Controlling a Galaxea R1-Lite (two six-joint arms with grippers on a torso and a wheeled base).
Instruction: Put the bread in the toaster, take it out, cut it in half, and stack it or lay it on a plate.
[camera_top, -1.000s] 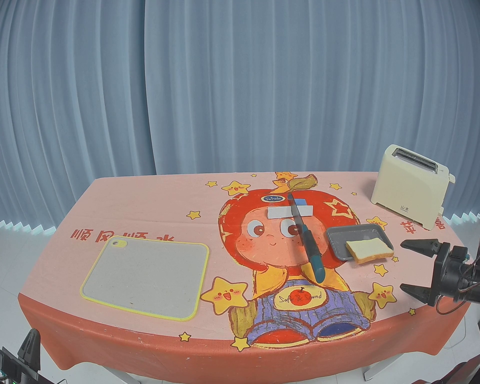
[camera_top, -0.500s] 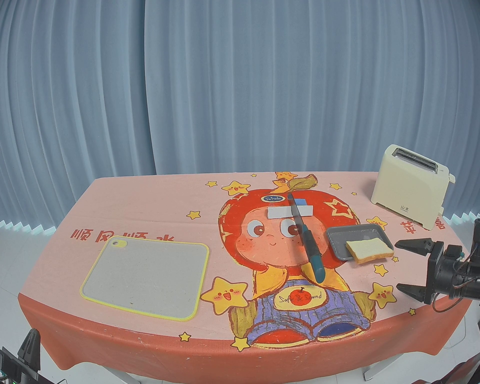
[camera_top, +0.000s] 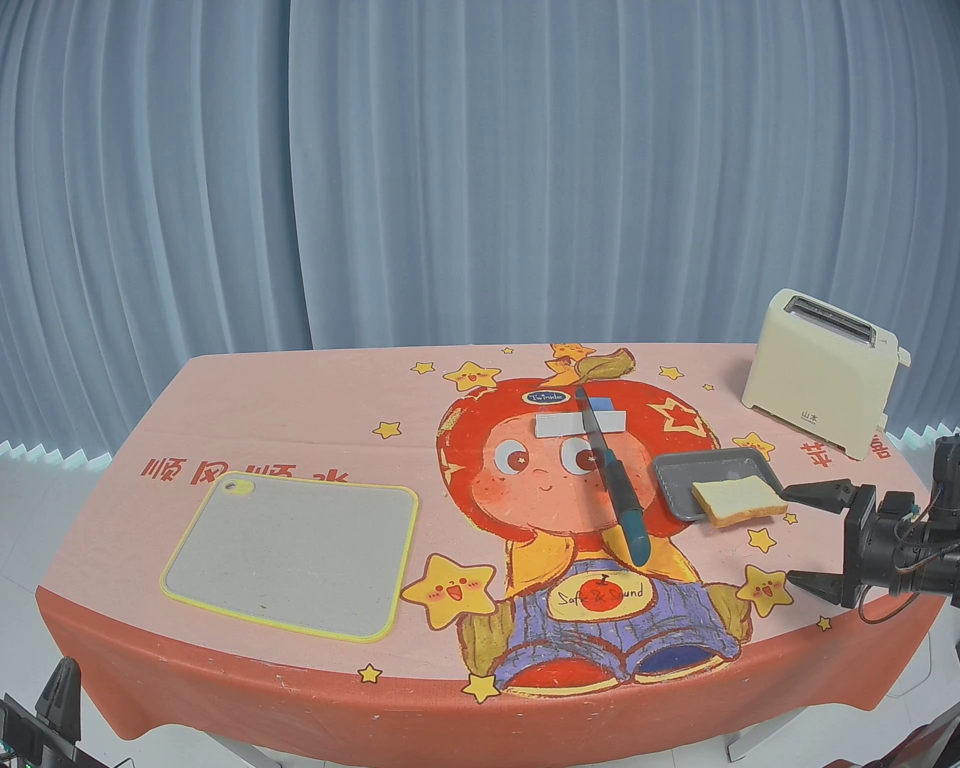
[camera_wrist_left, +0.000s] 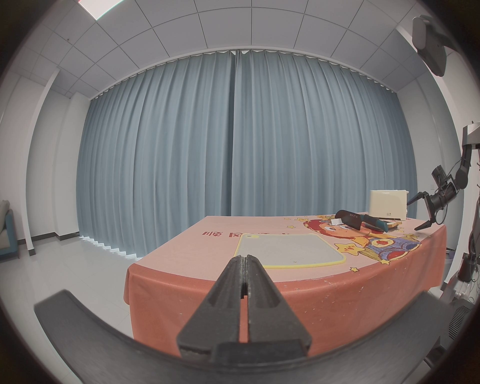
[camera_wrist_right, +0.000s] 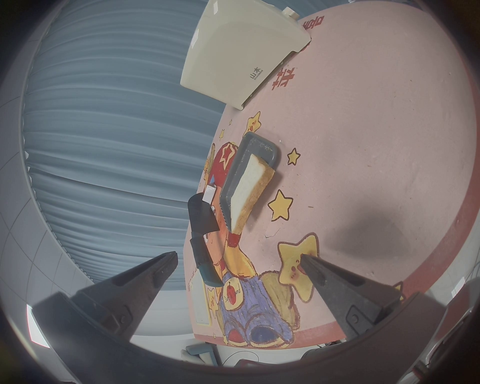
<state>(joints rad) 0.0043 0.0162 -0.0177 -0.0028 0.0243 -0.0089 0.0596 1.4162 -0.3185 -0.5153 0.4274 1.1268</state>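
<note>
Right gripper (camera_top: 786, 534) hovers over the table's right edge with its two fingers spread wide and nothing between them. The bread slice (camera_top: 738, 498) lies flat just beyond the upper fingertip, at about 10 o'clock from the gripper. It rests on the near right corner of a grey tray (camera_top: 690, 465) and overhangs it, with its longer side running roughly 9 to 3 o'clock. The cream toaster (camera_top: 822, 368) stands at about 1 o'clock from the bread, slots upward. The left gripper (camera_wrist_left: 243, 285), fingers pressed together, sits low off the table's 7 o'clock corner, well apart from the bread. The right arm is plainly nearer, so the pickup looks to be its job.
</note>
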